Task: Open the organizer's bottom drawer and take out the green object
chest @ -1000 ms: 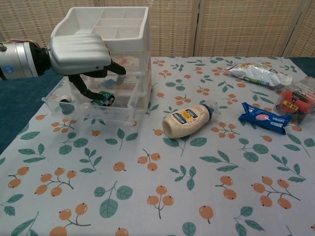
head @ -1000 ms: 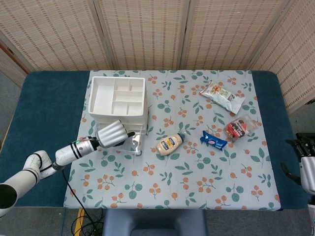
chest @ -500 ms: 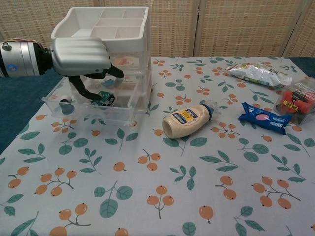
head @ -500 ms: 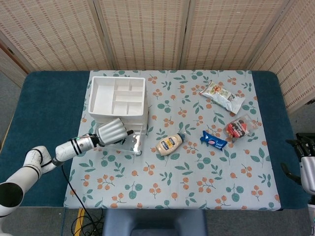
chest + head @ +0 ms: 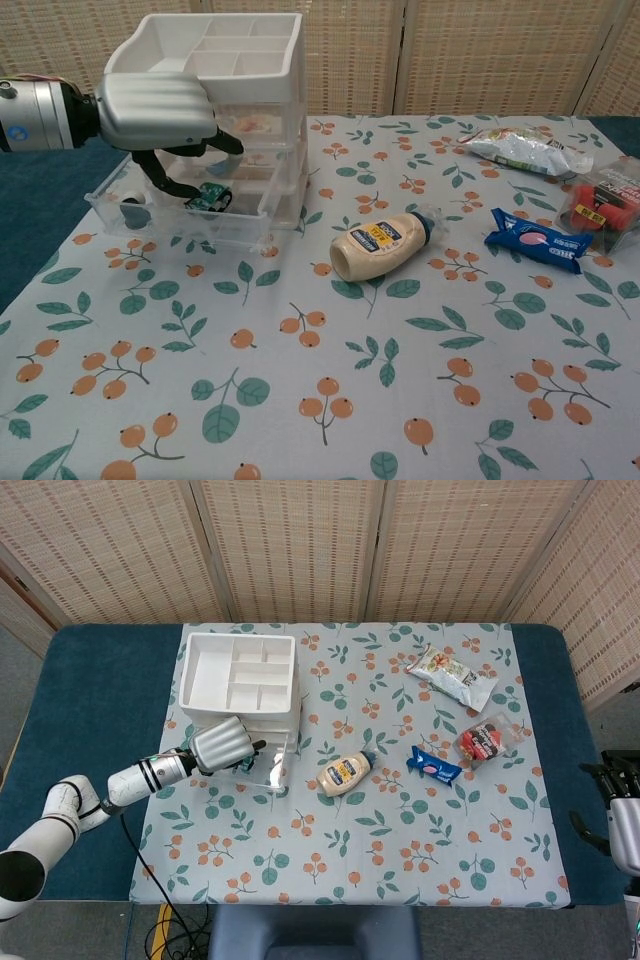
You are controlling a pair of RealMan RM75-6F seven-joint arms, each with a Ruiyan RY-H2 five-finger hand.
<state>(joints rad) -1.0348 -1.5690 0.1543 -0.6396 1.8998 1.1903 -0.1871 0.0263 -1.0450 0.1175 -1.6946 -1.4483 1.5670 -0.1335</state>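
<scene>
The white organizer [image 5: 240, 675] stands at the table's back left, and its clear bottom drawer [image 5: 228, 232] is pulled out toward me. A small green object [image 5: 211, 196] lies inside the drawer, beside a dark round item [image 5: 133, 207]. My left hand [image 5: 158, 108] hangs over the open drawer with its dark fingers [image 5: 162, 180] curved down into it. Their tips are at the green object's left end and the thumb is above it, not closed around it. From above, the left hand [image 5: 220, 743] covers the drawer. My right hand [image 5: 618, 805] waits off the table's right edge, holding nothing.
A mayonnaise bottle [image 5: 382, 243] lies on its side right of the drawer. Further right are a blue snack pack [image 5: 534, 240], a red-filled clear box [image 5: 605, 205] and a white-green bag [image 5: 523, 150]. A floral cloth [image 5: 330, 380] covers the table.
My left hand has drawn slightly back and left toward the organizer, with its fingers still down in the drawer. The green object has shifted a little. The right hand has not moved.
</scene>
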